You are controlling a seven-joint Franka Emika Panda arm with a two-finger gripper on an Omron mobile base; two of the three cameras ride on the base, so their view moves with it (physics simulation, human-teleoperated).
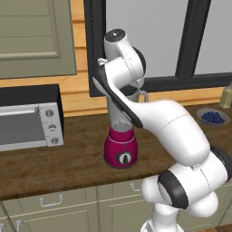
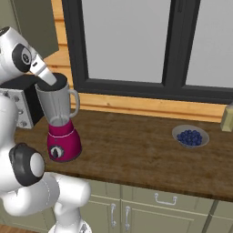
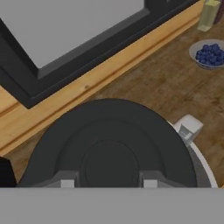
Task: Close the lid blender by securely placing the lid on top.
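Blender (image 2: 62, 127) stands at centre-left of the right base view, on the wooden desk (image 2: 136, 154), magenta base with black dial facing the camera, clear jar above, handle on the right side. In the left base view the blender (image 1: 120, 147) sits mid-frame, its jar largely hidden behind the white arm that crosses in front of it.

Lid (image 3: 109, 148), black and round, takes up the lower middle of the hand view, seen from straight above; a sliver of the jar's pale rim and its handle top show at the lid's right edge. In the right base view the lid (image 2: 60, 82) appears as a dark disc at the jar's mouth, level with the rim; whether it is fully seated cannot be told.

Gripper (image 3: 108, 183) sits at the bottom of the hand view, its two fingertips set either side of the lid's raised centre knob, close against it. Whether the fingers actually press on the knob cannot be told.

Bowl of blueberries (image 2: 190, 136) rests at right on the desk, well apart from the blender. Silver toaster oven (image 1: 29, 120) stands at left in the left base view.
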